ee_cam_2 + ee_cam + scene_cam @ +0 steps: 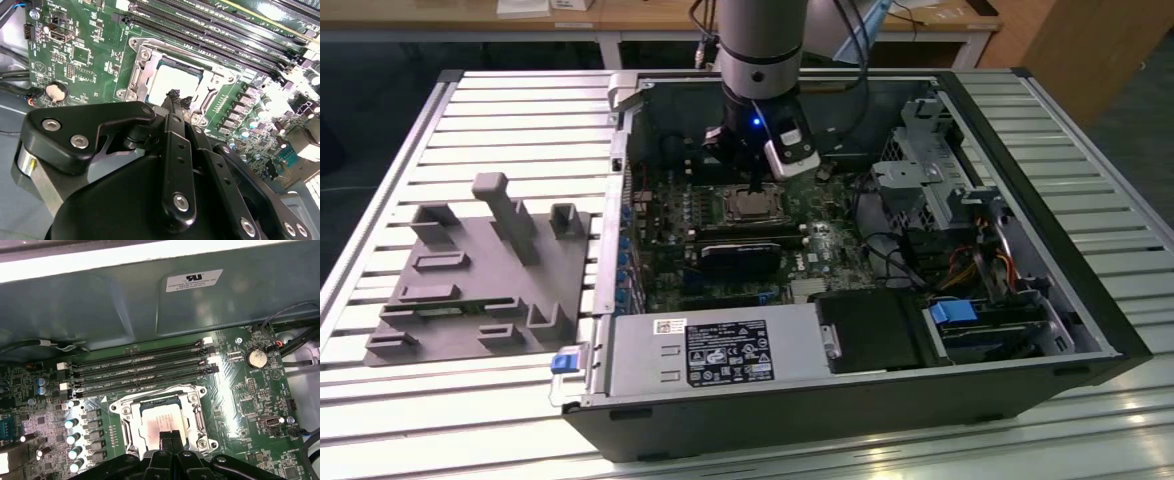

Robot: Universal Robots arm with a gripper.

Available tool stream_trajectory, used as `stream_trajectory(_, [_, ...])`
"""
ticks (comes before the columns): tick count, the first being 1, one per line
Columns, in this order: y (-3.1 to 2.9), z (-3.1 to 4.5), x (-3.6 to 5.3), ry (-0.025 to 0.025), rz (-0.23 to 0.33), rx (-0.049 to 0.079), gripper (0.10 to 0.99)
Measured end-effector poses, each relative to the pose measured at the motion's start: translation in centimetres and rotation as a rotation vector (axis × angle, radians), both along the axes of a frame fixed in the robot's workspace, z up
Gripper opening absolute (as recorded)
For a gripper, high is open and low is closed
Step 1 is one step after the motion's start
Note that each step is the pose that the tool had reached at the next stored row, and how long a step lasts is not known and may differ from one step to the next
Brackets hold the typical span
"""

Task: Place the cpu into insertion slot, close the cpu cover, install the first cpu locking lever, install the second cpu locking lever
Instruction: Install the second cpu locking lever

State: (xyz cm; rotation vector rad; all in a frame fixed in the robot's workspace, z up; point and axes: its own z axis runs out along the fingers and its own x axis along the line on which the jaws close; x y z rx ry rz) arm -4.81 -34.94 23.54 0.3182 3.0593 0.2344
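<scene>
CPU-wise there's just one: a small flat square chip with a pale silvery metal top [159,419], lying flat in the socket at lower centre of the first wrist view, framed by one thin silvery cpu cover [131,426]. Black gripper [169,436] fingertips look pinched together, touching it I think.

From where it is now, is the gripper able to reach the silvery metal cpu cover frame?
Probably yes. The gripper hangs directly over the silvery metal cpu cover frame around the pale cpu, and nothing lies between them.
</scene>
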Motion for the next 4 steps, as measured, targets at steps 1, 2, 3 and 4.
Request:
stream_trajectory(1, [0.0, 0.01, 0.0, 0.0001, 0.0, 0.0, 0.102])
stream_trajectory(2, [0.0, 0.01, 0.0, 0.0001, 0.0, -0.001, 0.102])
stream_trajectory(3, [0.0, 0.01, 0.0, 0.0001, 0.0, -0.001, 0.102])
stream_trajectory(4, [0.0, 0.01, 0.0, 0.0001, 0.0, -0.001, 0.102])
